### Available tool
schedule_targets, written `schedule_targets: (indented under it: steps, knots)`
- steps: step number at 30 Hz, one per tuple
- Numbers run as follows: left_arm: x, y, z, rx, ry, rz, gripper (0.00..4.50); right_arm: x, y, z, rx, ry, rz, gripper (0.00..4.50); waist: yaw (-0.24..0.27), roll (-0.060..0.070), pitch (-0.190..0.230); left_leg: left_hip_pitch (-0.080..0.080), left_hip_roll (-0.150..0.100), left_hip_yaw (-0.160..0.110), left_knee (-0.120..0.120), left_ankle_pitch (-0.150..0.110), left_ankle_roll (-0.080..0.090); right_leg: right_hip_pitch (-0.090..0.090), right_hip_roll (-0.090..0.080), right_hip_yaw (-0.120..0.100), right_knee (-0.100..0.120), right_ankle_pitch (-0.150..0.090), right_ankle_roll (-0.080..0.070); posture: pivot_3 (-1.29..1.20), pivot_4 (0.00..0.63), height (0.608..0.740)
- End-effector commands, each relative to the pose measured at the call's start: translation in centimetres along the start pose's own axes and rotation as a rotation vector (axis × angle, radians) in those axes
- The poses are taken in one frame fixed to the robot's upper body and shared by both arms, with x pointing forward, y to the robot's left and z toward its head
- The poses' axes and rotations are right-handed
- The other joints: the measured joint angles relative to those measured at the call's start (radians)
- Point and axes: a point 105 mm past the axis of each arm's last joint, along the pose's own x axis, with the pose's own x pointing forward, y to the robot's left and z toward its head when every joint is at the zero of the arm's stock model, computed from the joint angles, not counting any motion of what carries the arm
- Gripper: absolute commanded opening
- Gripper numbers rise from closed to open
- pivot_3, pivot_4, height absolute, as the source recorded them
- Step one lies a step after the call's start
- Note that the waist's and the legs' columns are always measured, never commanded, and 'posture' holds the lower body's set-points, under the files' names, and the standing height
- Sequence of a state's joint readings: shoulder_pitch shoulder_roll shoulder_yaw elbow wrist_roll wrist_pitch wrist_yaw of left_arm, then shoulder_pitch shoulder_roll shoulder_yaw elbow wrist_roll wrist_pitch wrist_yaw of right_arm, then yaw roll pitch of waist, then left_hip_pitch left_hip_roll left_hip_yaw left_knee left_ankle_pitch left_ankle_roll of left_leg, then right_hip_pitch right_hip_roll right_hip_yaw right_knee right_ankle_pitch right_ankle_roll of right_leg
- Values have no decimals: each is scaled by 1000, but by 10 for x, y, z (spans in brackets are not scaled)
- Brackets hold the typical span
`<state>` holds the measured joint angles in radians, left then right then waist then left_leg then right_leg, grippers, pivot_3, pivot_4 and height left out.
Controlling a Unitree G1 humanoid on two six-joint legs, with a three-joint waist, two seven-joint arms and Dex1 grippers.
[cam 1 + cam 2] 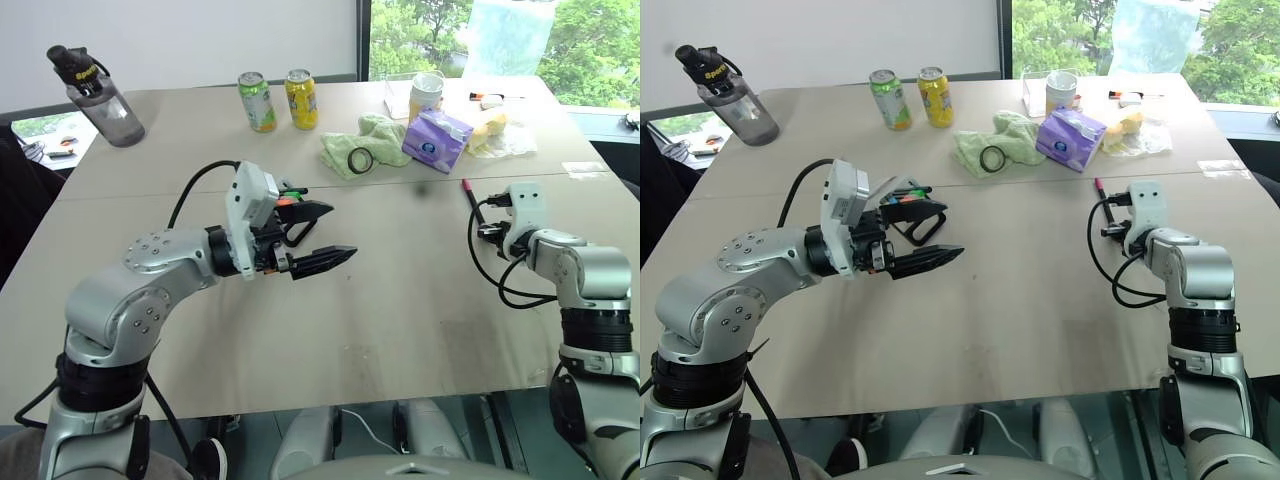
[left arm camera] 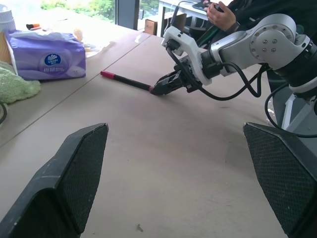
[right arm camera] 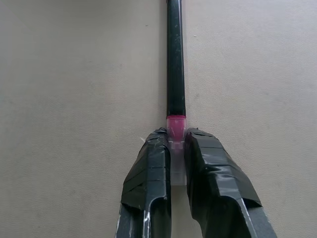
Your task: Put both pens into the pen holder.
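Note:
A dark pen with a red-pink cap lies flat on the table at the right. My right gripper is low over the table, shut on the pen's pale near end, and the pen points straight away from it. The same pen and right gripper appear in the left wrist view. My left gripper hovers above the table's middle left, open wide with nothing between its fingers. Just behind it stands the black open-frame pen holder with coloured markers in it, partly hidden by the gripper.
At the back stand a water bottle, two cans, a cup and a purple tissue pack. A green cloth carries a black ring. A person's hand is beyond the right arm.

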<state>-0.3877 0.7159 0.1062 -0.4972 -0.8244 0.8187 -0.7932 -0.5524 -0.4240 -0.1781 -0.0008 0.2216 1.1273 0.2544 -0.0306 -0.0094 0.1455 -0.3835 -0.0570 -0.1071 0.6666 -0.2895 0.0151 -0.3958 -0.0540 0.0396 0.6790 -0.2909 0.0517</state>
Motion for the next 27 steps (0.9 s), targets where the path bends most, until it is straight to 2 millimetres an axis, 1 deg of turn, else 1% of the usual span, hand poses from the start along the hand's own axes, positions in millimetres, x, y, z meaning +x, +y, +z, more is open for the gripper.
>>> schedule_targets:
  steps: [1, 3, 5, 6, 7, 8, 9, 12, 13, 15, 18, 19, 24, 27]
  knots:
    - [5, -4, 5, -1, -58, -11, 4500, -4, -16, 6, 75, -85, -68, 58, 0, 0, 0, 0, 0, 0, 0, 0, 0, 0, 0, 0, 0, 0, 0, 0, 150, 740]
    - [12, -4, 2, -42, -101, 3, 4500, -10, -16, 21, 54, -201, -66, 58, 2, 0, 0, 0, 0, 0, 0, 0, 0, 0, 0, 0, 0, 0, 0, 0, 150, 740]
    - [21, -6, 3, -87, -158, 8, 4500, -17, -9, 32, 17, -306, -20, 58, 3, 1, 0, 0, -1, 0, 0, 0, 0, 0, 0, 0, 0, 0, 0, 0, 150, 740]
    - [28, -5, 6, -115, -218, 33, 4500, -23, 1, 41, -19, -406, 36, 58, 4, 1, 0, -1, -1, 0, 0, 0, 0, -1, -1, 0, 0, 0, 0, 0, 150, 740]
    - [35, -3, 9, -148, -274, 62, 4500, -29, 8, 45, -60, -462, 70, 58, 3, 1, 0, -1, -1, 0, 0, 0, 0, -1, 0, 0, 0, 0, 0, 0, 150, 740]
    - [42, 1, 12, -201, -333, 91, 4500, -36, 19, 47, -102, -510, 125, 58, 3, 1, 0, -1, -1, 0, 0, 0, 0, -1, 0, 0, 0, 0, 0, 0, 150, 740]
    - [46, 3, 14, -236, -365, 111, 4500, -40, 26, 47, -129, -533, 160, 58, 3, 1, 0, -1, 0, 0, 0, 0, 0, -1, 0, 0, 0, 0, 0, 0, 150, 740]
    - [58, 17, 15, -348, -444, 200, 4500, -70, 66, 53, -143, -697, 430, 58, -7, 0, 0, -1, 0, 1, 1, 0, 0, -1, 0, 1, 1, 0, 0, 0, 150, 740]
    - [61, 19, 15, -384, -470, 215, 4500, -79, 77, 52, -141, -725, 506, 58, -8, 0, 0, 0, 1, 1, 0, 0, 0, -1, 1, 1, 1, 0, 0, 0, 150, 740]
    - [66, 22, 15, -433, -501, 233, 4500, -91, 93, 44, -155, -730, 628, 58, -10, 0, 1, 0, 1, 1, 0, 0, 0, 0, 1, 1, 1, 0, 0, 0, 150, 740]
    - [70, 23, 12, -452, -501, 241, 4500, -105, 110, 35, -170, -742, 769, 58, -7, 0, 1, 0, 0, 1, 1, 0, 0, 0, 1, 1, 1, 0, 0, 0, 150, 740]
    - [70, 23, 11, -451, -498, 242, 4500, -109, 113, 34, -159, -757, 800, 58, -6, 0, 1, 0, 0, 1, 1, 0, 0, 0, 1, 0, 1, 0, 0, 0, 150, 740]
    - [70, 22, 10, -425, -481, 221, 4500, -111, 122, 6, -252, -616, 895, 58, -1, 0, 1, 0, 0, 1, 1, 0, 0, 0, 1, 0, 0, 0, 0, 0, 150, 740]
    - [72, 14, 10, -407, -459, 169, 4500, -114, 125, -4, -282, -555, 943, 58, 1, 0, 1, 0, 0, 0, 1, 0, 0, 0, 1, 0, 0, 0, 0, 0, 150, 740]
